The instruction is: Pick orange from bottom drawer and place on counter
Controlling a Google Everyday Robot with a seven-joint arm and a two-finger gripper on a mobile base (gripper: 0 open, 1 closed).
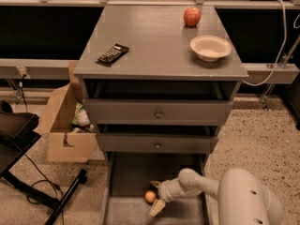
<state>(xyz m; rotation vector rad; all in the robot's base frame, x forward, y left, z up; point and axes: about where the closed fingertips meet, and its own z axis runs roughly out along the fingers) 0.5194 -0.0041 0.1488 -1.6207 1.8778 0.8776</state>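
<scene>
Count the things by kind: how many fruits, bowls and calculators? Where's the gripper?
Fruits: 2 (apple on the counter, orange in the bottom drawer)
Bowls: 1
Calculators: 1
Total: 4
Gripper: in the bottom drawer, by the orange.

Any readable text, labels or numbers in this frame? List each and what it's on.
None legible.
Dark keypad device on the counter: key markings too small to read.
Packet in the cardboard box: print too blurred.
Hand, in the bottom drawer by the orange: no marking visible.
</scene>
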